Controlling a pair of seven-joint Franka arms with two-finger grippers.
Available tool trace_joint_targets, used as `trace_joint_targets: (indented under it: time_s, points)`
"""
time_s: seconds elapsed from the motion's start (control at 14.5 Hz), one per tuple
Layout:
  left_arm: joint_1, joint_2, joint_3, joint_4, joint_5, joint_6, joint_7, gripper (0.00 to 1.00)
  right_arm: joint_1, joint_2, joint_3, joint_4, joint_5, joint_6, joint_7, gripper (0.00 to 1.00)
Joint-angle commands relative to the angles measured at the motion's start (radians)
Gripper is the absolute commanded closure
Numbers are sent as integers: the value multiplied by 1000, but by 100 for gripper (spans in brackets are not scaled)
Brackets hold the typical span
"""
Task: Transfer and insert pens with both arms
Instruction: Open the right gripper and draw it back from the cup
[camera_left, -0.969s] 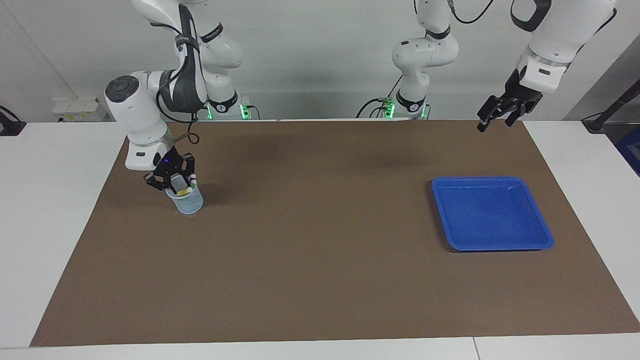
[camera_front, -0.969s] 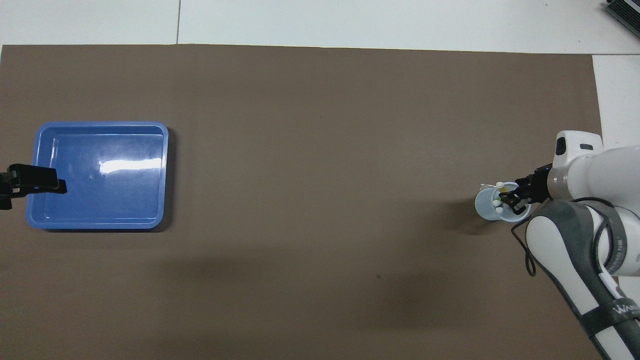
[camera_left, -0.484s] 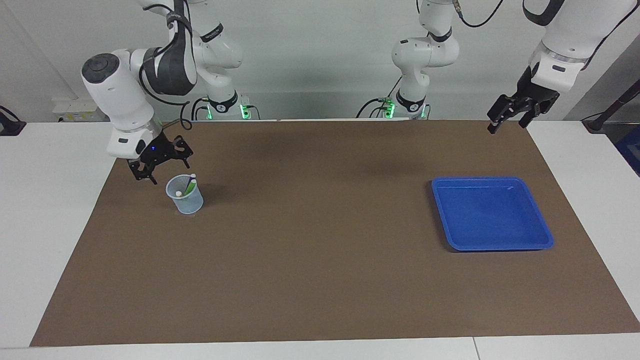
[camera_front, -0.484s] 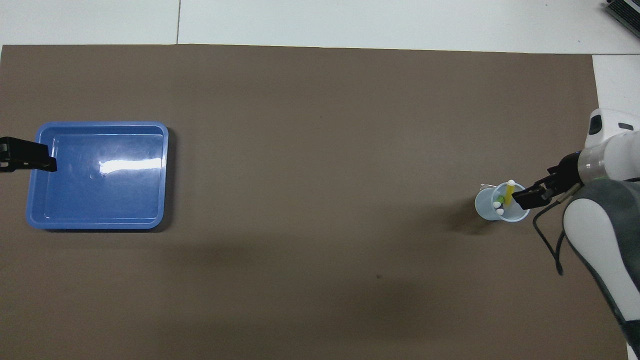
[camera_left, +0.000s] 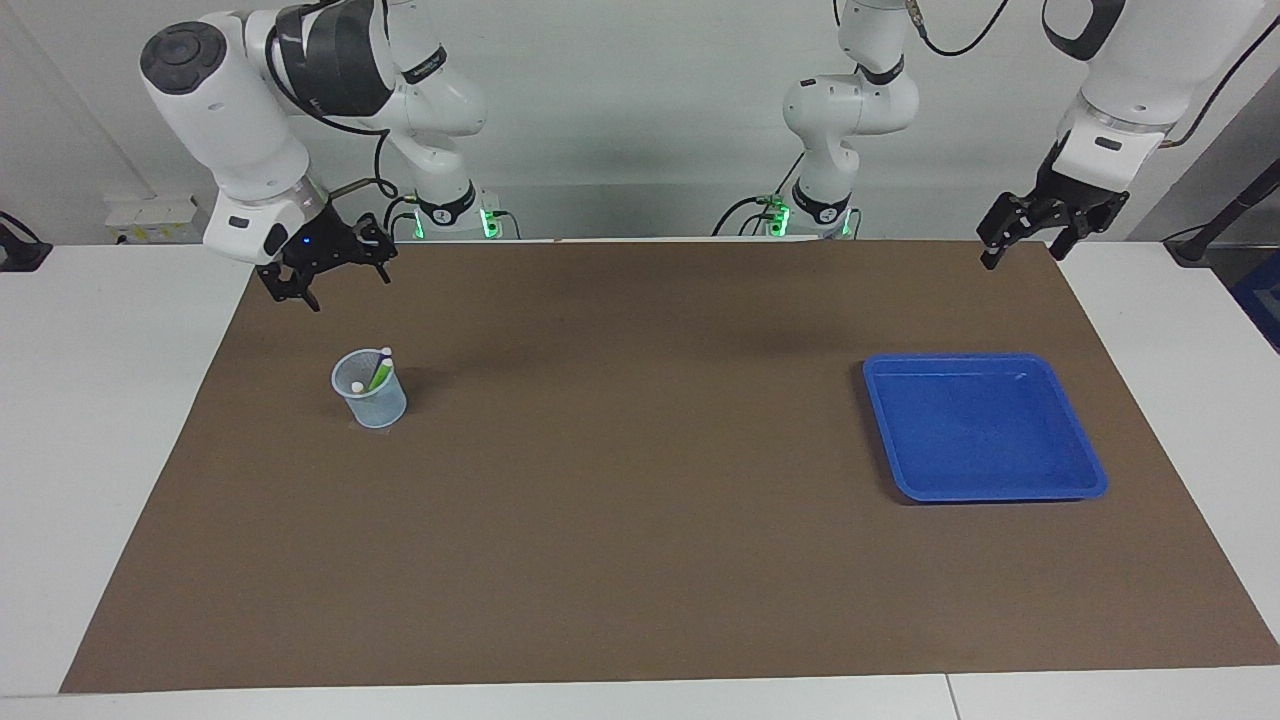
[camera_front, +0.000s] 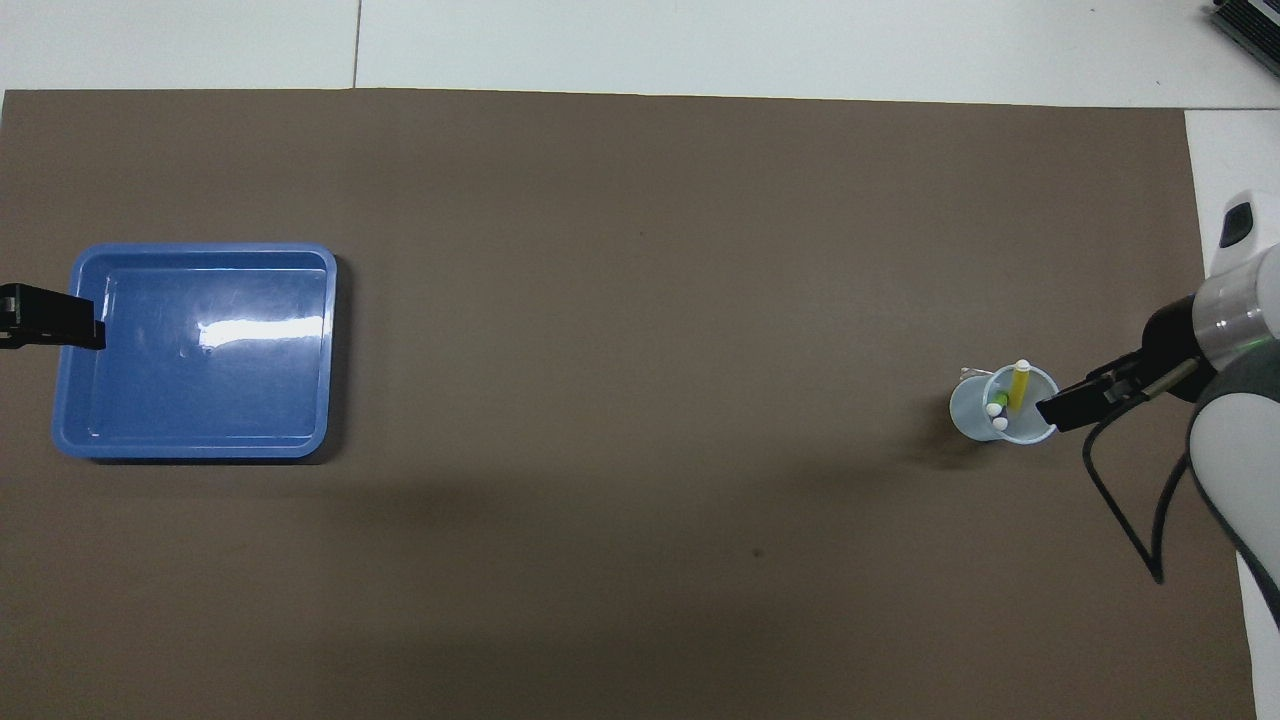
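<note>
A clear pale-blue cup (camera_left: 370, 400) stands on the brown mat toward the right arm's end of the table. The pens stand in it: a green pen (camera_left: 380, 371) leans on the rim in the facing view. From overhead I see the yellow pen (camera_front: 1019, 385) and the green pen (camera_front: 997, 399) with white cap ends. The purple one I cannot make out. My right gripper (camera_left: 338, 280) hangs open and empty, raised over the mat beside the cup (camera_front: 1003, 405). My left gripper (camera_left: 1022, 250) waits open and empty, high over the mat's edge by the tray.
An empty blue tray (camera_left: 1000, 494) lies on the mat toward the left arm's end; overhead its rim (camera_front: 200, 248) shows with the left gripper (camera_front: 50, 318) over its outer side. The right gripper (camera_front: 1070, 408) shows beside the cup. White tabletop surrounds the mat.
The right gripper was down in the cup; it has opened, left the yellow pen standing there, and risen up and away. The left gripper lifted slightly.
</note>
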Motion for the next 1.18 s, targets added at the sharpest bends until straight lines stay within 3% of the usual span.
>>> trace_joint_targets:
  time_s: [0.0, 0.48, 0.76, 0.9, 1.11]
  points:
    - [-24, -23, 7, -43, 23, 13, 12, 0, 38, 66, 0, 136, -15, -107, 23, 0]
    - [-25, -4, 5, -37, 23, 26, 11, 0, 136, 115, -81, 236, -16, -141, 132, 0]
    - [-22, 2, -2, -23, 17, 9, 9, 0, 140, 82, -92, 178, -24, -122, 204, 0]
    - [-21, 2, -2, -23, 12, 9, 9, 0, 141, 57, -92, 113, -24, -43, 239, 0]
    - [-22, 2, 2, -23, 12, 9, 9, 0, 140, 57, -92, 125, -15, -21, 238, 0]
